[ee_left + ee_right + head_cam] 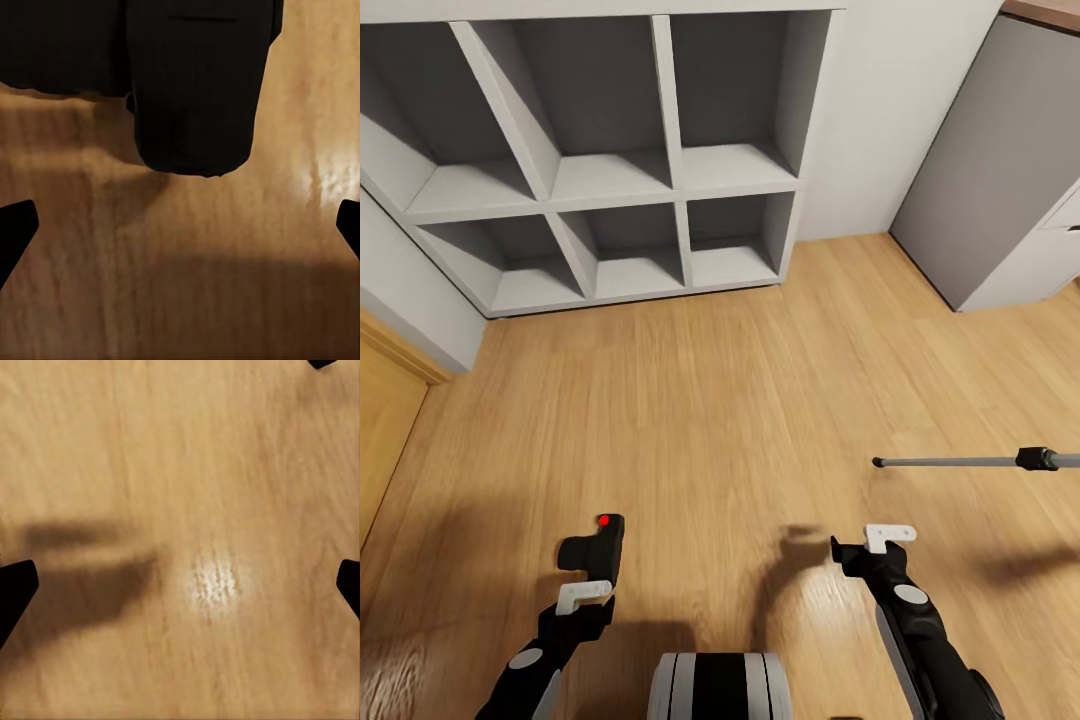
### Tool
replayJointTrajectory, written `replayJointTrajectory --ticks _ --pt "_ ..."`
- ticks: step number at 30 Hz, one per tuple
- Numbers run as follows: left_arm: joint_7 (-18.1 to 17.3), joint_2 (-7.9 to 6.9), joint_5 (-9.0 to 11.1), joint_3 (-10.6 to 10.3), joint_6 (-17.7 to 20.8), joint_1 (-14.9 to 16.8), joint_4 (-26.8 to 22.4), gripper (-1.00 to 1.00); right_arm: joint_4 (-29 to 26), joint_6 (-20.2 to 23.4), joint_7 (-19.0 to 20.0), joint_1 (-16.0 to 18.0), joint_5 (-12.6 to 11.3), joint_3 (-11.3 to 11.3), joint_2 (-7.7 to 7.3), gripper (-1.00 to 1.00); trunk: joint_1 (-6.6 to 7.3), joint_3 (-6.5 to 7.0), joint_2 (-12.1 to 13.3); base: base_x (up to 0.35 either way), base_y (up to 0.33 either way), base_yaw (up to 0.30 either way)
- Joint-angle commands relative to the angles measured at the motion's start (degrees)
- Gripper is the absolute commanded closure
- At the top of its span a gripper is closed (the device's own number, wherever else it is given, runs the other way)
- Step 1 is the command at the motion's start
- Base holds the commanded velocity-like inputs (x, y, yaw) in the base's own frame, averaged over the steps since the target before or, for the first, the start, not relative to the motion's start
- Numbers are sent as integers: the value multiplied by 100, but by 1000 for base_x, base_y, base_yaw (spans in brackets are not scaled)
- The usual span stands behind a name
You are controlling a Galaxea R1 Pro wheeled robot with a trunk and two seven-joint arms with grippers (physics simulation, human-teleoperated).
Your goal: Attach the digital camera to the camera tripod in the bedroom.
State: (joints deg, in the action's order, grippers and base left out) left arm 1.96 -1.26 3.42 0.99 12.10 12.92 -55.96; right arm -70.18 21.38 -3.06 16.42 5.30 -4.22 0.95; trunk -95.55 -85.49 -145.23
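Note:
The digital camera (598, 545), small and black with a round red button on top, lies on the light wood floor. My left gripper (584, 602) hangs just short of it, pointing down. In the left wrist view the camera's black body (195, 82) sits beyond the open gripper (180, 225), whose fingertips (15, 229) stand wide apart and clear of it. My right gripper (865, 560) is open over bare floor (180, 585). A silver leg of the camera tripod (960, 461), with a black tip and black joint, reaches in from the right edge.
A grey cube shelf (610, 180) stands against the far wall. A grey desk side (1000, 170) is at the back right. A wooden door (385, 430) shows at the left. Open wood floor lies between the shelf and my arms.

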Motion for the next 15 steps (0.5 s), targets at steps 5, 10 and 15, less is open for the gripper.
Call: replayJointTrajectory --ticks 5,10,15 --pt "27 0 35 -9 45 0 -17 -100 -17 61 7 1 46 -2 8 -100 1 -4 -1 0 0 0" --pt "31 8 25 1 68 0 -2 -100 -21 73 13 1 44 -7 3 -100 1 -4 -1 0 0 0" --pt "29 11 32 12 73 0 17 -100 -22 147 11 1 42 -1 3 -100 1 -4 -1 0 0 0"
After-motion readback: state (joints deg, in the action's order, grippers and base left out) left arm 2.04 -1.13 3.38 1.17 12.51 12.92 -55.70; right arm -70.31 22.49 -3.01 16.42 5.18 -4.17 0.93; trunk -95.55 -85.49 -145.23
